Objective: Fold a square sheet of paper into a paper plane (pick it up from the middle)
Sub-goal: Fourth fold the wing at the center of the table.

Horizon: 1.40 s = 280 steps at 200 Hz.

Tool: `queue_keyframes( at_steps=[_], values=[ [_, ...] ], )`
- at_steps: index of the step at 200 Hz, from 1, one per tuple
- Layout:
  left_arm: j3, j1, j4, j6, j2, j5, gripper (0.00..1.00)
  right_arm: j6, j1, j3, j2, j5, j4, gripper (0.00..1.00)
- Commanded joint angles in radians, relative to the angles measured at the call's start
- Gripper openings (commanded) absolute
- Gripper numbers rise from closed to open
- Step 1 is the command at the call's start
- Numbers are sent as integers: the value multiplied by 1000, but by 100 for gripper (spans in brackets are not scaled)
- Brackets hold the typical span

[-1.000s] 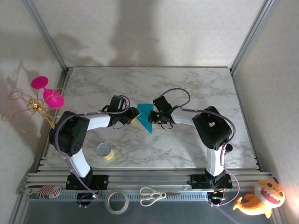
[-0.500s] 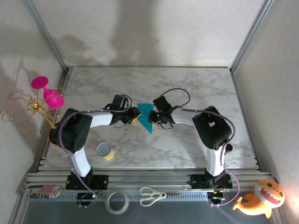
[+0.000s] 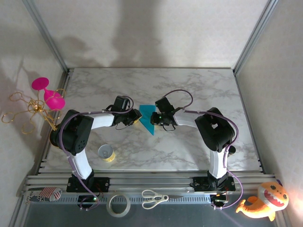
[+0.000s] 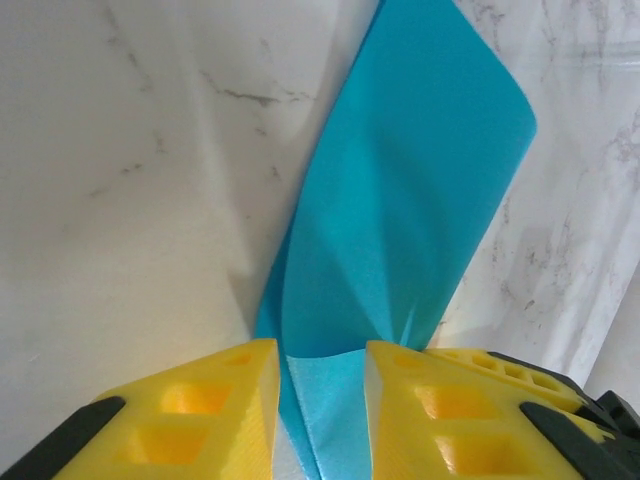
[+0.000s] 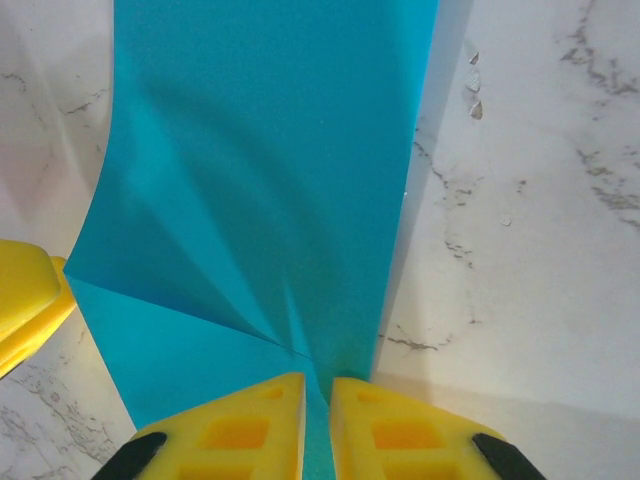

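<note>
Marble in white and grey tops the table (image 3: 199, 90) inside pale walls, and I see both arms reaching to its middle. At the centre is the teal-blue sheet of thin paper (image 3: 147, 115), already partly folded. From above it reads as a wedge, wide at 12 o'clock and narrowing to a tip at 6 o'clock. The left gripper (image 3: 136, 118) sits at the sheet's 9 o'clock edge and the right gripper (image 3: 154, 119) at its 3 o'clock edge, facing each other across it.

On my right wrist camera the yellow fingers (image 5: 240, 420) are clenched to a thin slit with the paper's edge pinched in it. Creases fan out from that spot, and the sheet curves away above the marble. On the left wrist camera the yellow fingers (image 4: 210, 400) stand further apart with a strip of the paper running between them. I cannot tell whether they press on it or merely flank it. Beyond them the paper bows up off the surface.

Toward 7 o'clock on the table stands a small yellow can with a grey top. Off the table at 9 o'clock are two bright pink goblets (image 3: 47, 94) beside a gold wire ornament (image 3: 28, 111). On the front rail at 6 o'clock lie white-handled scissors (image 3: 154, 199) and a pale tape ring (image 3: 118, 205). An orange plush fish (image 3: 264, 201) sits at 5 o'clock.
</note>
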Motion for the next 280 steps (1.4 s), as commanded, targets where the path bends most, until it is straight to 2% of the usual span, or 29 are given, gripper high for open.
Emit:
queue_keyframes(
  at_steps=[1, 24, 80, 101, 140, 183, 221, 229, 251, 280],
  values=[
    [34, -3, 0, 31, 26, 43, 28, 3, -3, -21, 47, 13, -36, 17],
    [58, -3, -9, 74, 44, 98, 28, 3, -3, -20, 46, 11, -36, 17],
    [119, 11, -95, 187, 90, 130, 26, -11, -12, -21, 40, 6, -31, 17],
    [130, 13, -94, 208, 111, 152, 21, -18, -14, -27, 30, -3, -19, 17],
    [138, 23, -91, 218, 104, 155, 14, -53, -15, -9, -41, -7, 11, 24],
    [45, 27, 41, 99, 13, 122, 5, -204, -14, -75, -185, 101, 126, 38],
    [-31, -2, 102, -51, -78, -17, 4, -407, 18, -240, -297, 247, 343, 52],
    [-37, -18, 102, -74, -95, -51, 4, -450, 57, -274, -313, 285, 399, 55],
    [-54, -63, 99, -147, -129, -142, 5, -569, 110, -345, -325, 356, 541, 56],
    [-92, -107, 126, -235, -151, -219, 5, -703, 168, -380, -284, 385, 624, 56]
  ],
)
